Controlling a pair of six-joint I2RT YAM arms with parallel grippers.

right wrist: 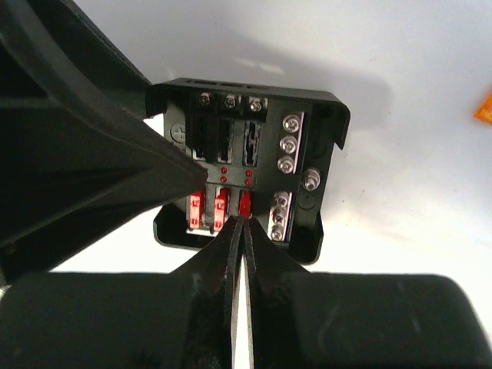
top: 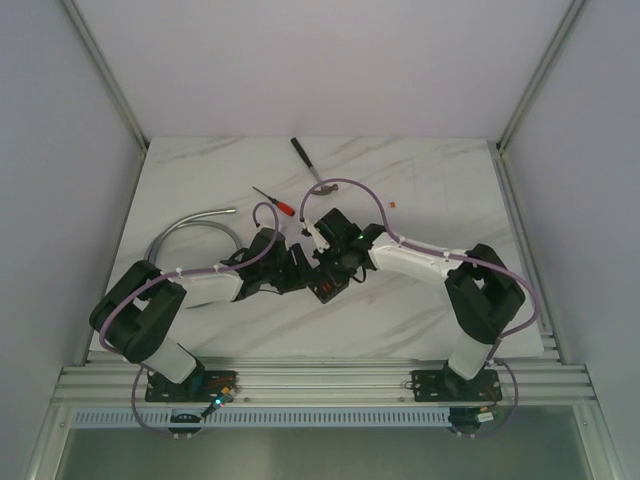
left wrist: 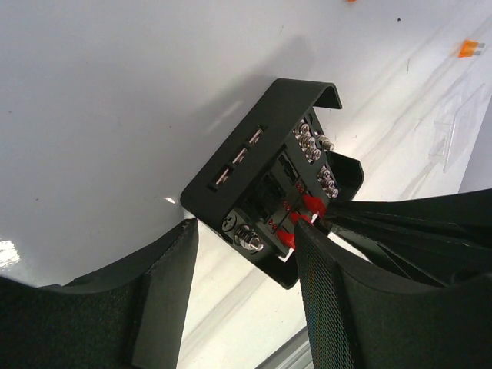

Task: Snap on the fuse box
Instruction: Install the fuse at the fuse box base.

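Observation:
The fuse box (top: 325,291) is a small black box lying on the white table between both grippers. Its face shows screws and a row of red fuses in the left wrist view (left wrist: 261,181) and the right wrist view (right wrist: 254,161). My left gripper (left wrist: 246,225) is open wide around the box's near corner. Its right finger (left wrist: 338,300) lies against the box's edge by the fuses, and its left finger (left wrist: 165,300) stands just clear of the box. My right gripper (right wrist: 243,221) is shut, its tips pinching a red fuse (right wrist: 246,201) that sits in the third slot.
A red-handled screwdriver (top: 275,202) and a black-handled tool (top: 312,166) lie behind the grippers. A grey flexible hose (top: 190,228) curves at the left. A loose orange fuse (top: 393,205) lies to the right, and also shows in the left wrist view (left wrist: 469,48). A clear plastic piece (left wrist: 453,131) lies near it.

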